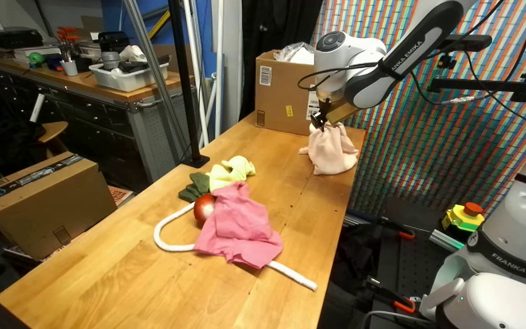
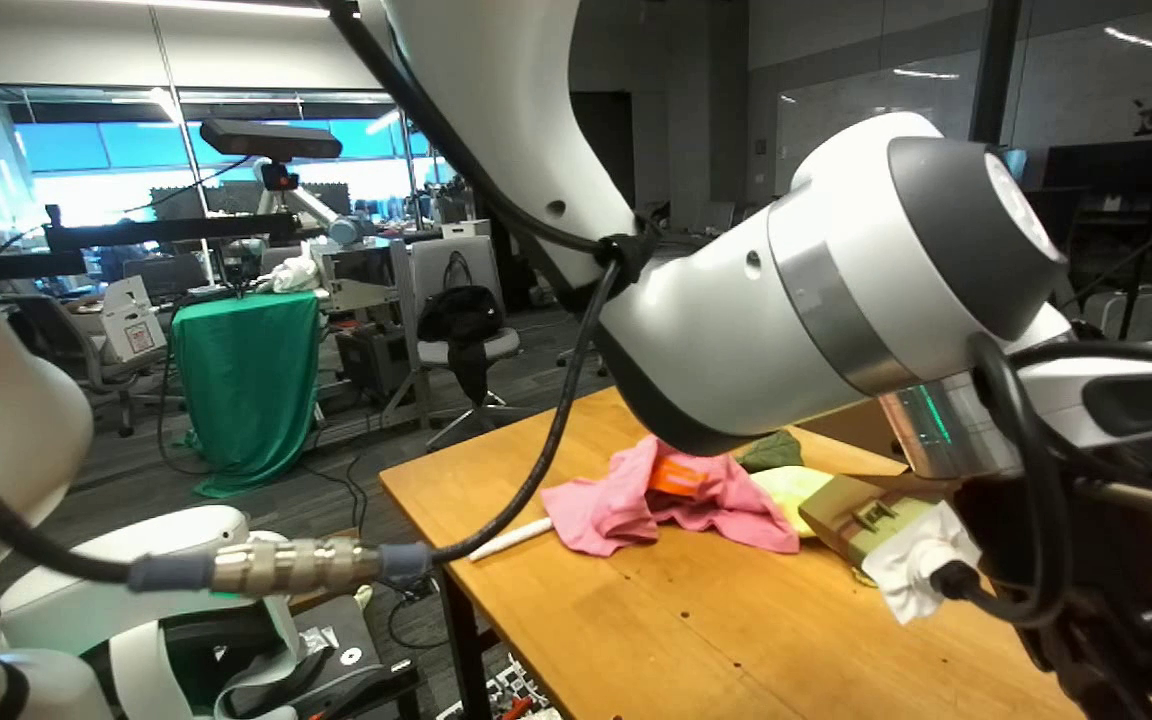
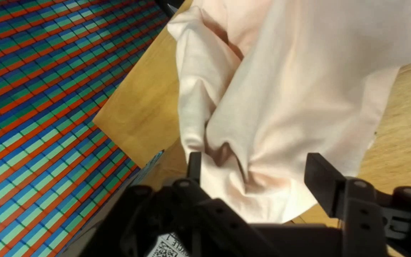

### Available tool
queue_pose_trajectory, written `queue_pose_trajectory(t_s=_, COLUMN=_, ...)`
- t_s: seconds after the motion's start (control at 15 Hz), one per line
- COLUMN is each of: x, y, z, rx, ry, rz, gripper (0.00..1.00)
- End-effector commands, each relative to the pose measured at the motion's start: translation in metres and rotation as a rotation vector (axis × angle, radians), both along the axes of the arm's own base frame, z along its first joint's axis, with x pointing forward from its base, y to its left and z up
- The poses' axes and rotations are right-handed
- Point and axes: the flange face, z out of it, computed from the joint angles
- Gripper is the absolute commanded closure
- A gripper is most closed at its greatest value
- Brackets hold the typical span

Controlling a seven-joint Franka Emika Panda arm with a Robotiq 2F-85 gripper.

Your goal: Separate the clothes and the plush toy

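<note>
A pale pink cloth (image 1: 331, 151) stands bunched in a peak near the table's far end. It fills much of the wrist view (image 3: 280, 107). My gripper (image 1: 321, 122) is at the top of this cloth, pointing down. In the wrist view its two fingers (image 3: 252, 167) are wide apart, with cloth folds showing between them. A bright pink cloth (image 1: 242, 228) lies mid-table in both exterior views, with a yellow cloth (image 1: 231, 172) and a dark green cloth (image 1: 195, 187) beside it. A red-and-white round thing (image 1: 204, 208) is partly under the pink cloth. I cannot tell which thing is the plush toy.
A white rope-like strip (image 1: 171, 246) curves out from under the bright pink cloth. A cardboard box (image 1: 286, 98) stands at the table's far end, close behind the gripper. A black post (image 1: 194, 160) stands at the table edge. The table edge (image 3: 120, 141) is near the pale cloth.
</note>
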Motion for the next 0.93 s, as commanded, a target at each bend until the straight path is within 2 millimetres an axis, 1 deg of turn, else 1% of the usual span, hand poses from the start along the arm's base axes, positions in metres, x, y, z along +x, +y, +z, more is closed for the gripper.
queue_pose_trajectory(t_s=0.0, x=0.011, y=0.035, z=0.011, rx=0.052, ry=0.029, rz=0.080, gripper=0.00)
queue_pose_trajectory(t_s=0.33, x=0.029, y=0.112, z=0.026, rx=0.162, ry=0.046, rz=0.286, gripper=0.00)
queue_pose_trajectory(t_s=0.4, x=0.034, y=0.128, z=0.025, rx=0.190, ry=0.054, rz=0.335, gripper=0.00)
queue_pose_trajectory(t_s=0.53, x=0.041, y=0.154, z=0.028, rx=0.243, ry=0.077, rz=0.420, gripper=0.00)
queue_pose_trajectory(t_s=0.73, x=0.053, y=0.185, z=0.026, rx=0.309, ry=0.104, rz=0.569, gripper=0.00)
queue_pose_trajectory(t_s=0.87, x=0.061, y=0.199, z=0.023, rx=0.354, ry=0.111, rz=0.667, gripper=0.00)
